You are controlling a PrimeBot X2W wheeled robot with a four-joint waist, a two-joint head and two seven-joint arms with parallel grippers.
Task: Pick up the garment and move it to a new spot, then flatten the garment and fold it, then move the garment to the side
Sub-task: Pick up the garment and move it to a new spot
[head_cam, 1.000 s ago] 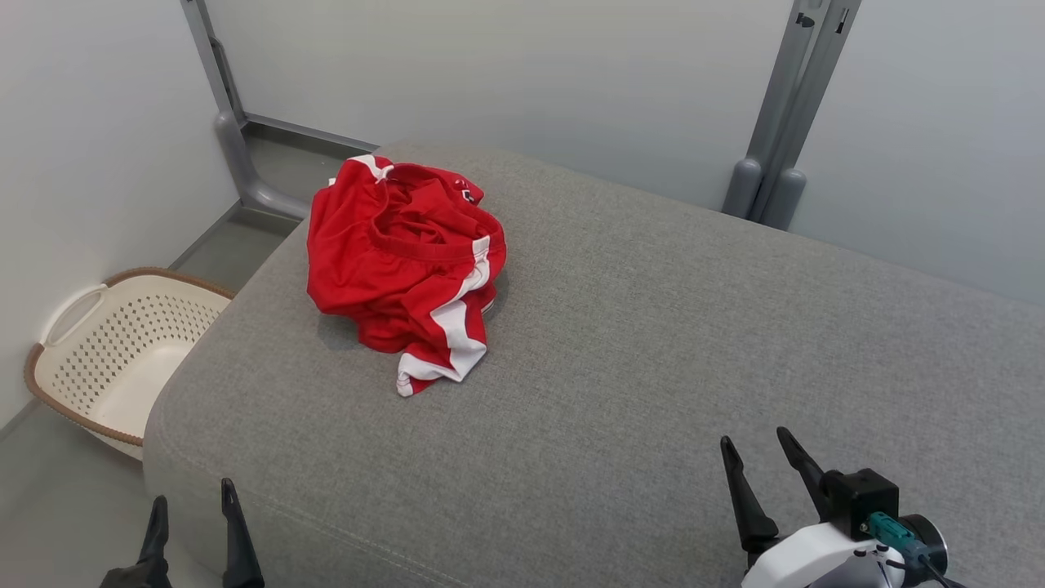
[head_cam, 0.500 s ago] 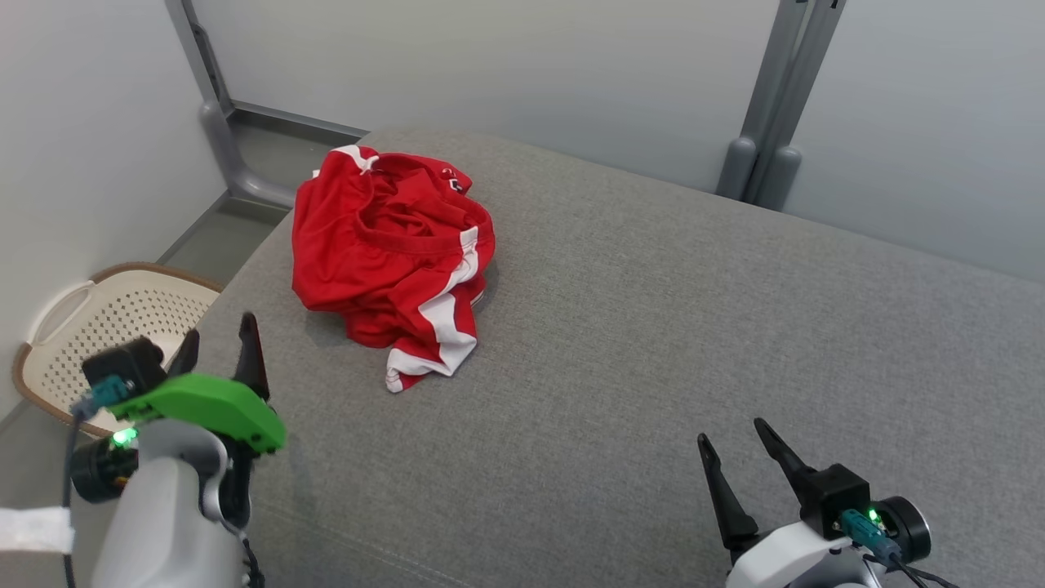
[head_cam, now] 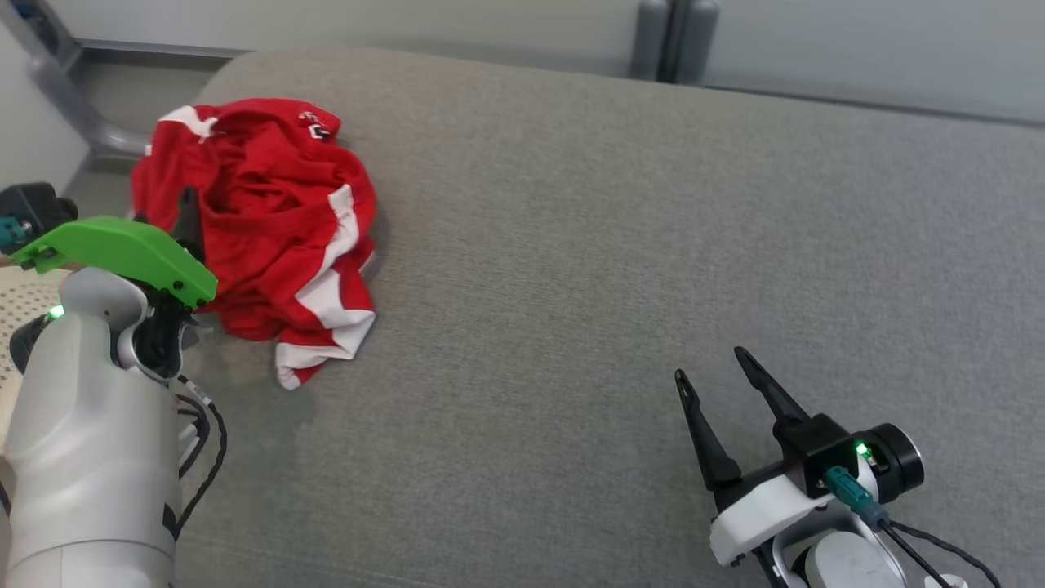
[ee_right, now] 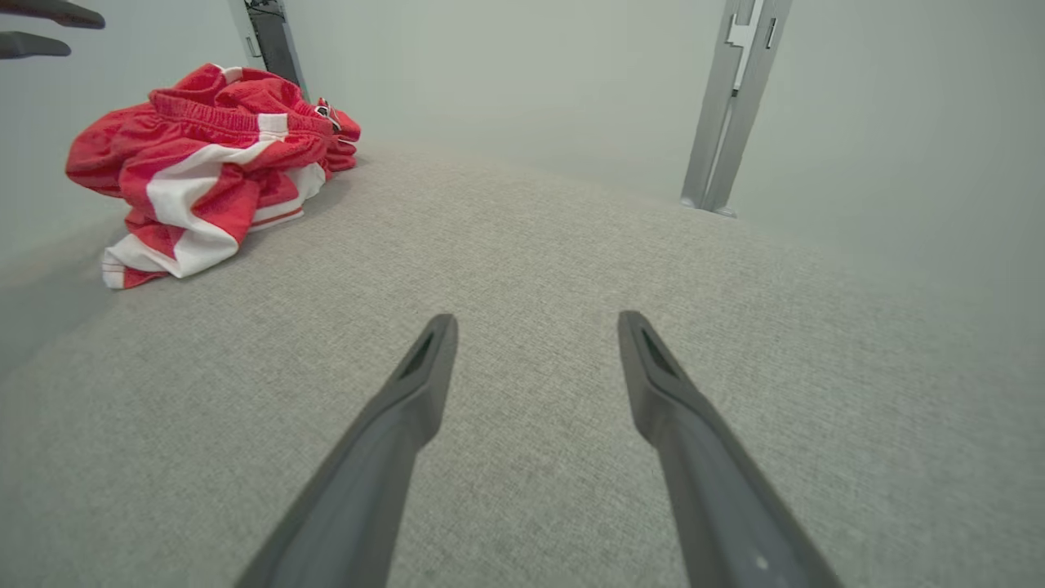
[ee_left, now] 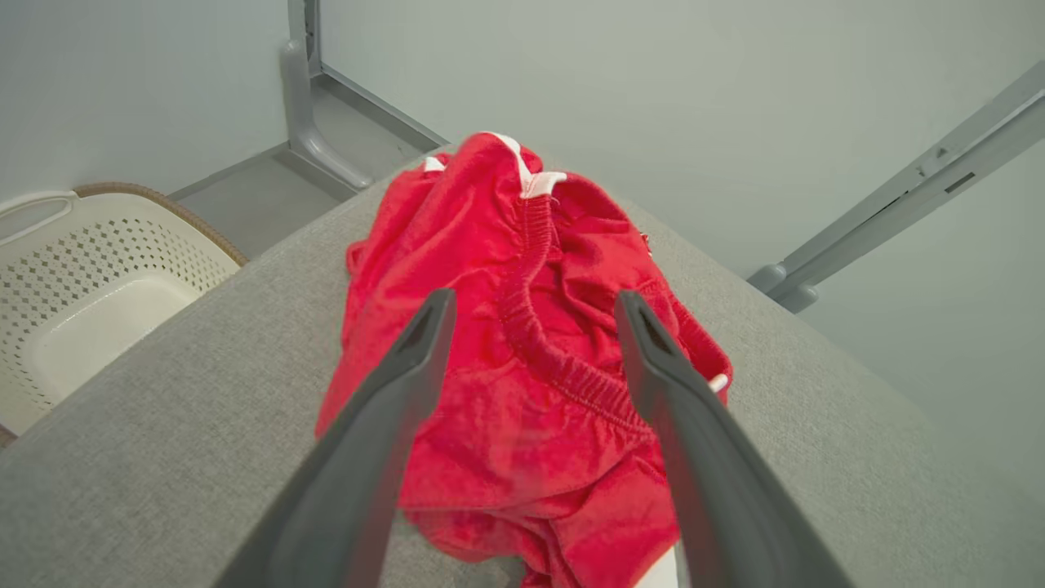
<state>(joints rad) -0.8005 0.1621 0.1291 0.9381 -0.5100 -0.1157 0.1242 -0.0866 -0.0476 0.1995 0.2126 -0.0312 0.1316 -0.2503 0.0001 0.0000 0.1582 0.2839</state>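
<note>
The garment [head_cam: 269,212] is a crumpled red pair of shorts with white side stripes, lying at the far left of the grey padded surface [head_cam: 588,245]. My left gripper [head_cam: 163,214] sits under its green cover at the garment's left edge, open. In the left wrist view the garment [ee_left: 490,237] lies between and beyond the spread fingers of that gripper [ee_left: 535,300], with its elastic waistband running between them. My right gripper [head_cam: 709,364] rests open at the lower right, far from the garment [ee_right: 204,155], with nothing between its fingers [ee_right: 536,318].
A white perforated laundry basket [ee_left: 98,269] stands on the floor off the surface's left edge. Grey metal posts [head_cam: 669,33] rise against the wall behind. The surface's rounded left edge drops off close to the garment.
The head camera has tilted down, shifting the whole picture. My left arm has risen from the lower left and moved forward to the garment. The right gripper stays open in place.
</note>
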